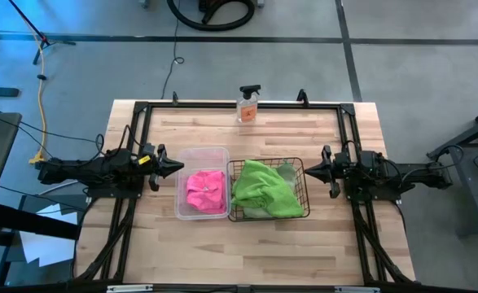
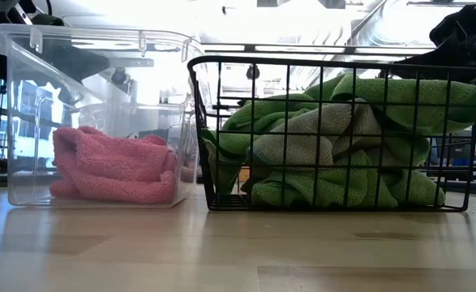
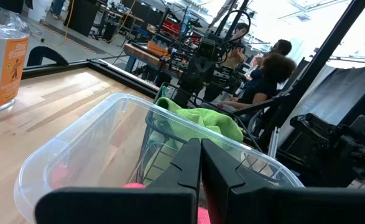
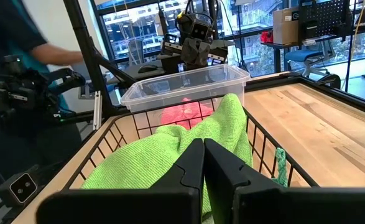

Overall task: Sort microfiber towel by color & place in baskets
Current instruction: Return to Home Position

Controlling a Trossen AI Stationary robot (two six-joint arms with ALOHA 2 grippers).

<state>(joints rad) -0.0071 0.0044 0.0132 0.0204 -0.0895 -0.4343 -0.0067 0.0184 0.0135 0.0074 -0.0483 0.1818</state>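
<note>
A pink towel [image 1: 205, 190] lies in the clear plastic tub [image 1: 183, 159] at the table's middle. Green towels [image 1: 265, 189] fill the black wire-mesh basket [image 1: 304, 213] just right of it, one heaped above the rim. In the low view the pink towel [image 2: 112, 166] rests on the tub's floor and the green pile [image 2: 343, 146] fills the basket. My left gripper [image 1: 178, 166] hovers shut just left of the tub. My right gripper [image 1: 308, 171] hovers shut just right of the basket. Both hold nothing.
A small spray bottle [image 1: 247, 104] stands near the table's far edge. Bare wood lies in front of and behind the two containers. People sit in the room beyond the table, seen in the left wrist view.
</note>
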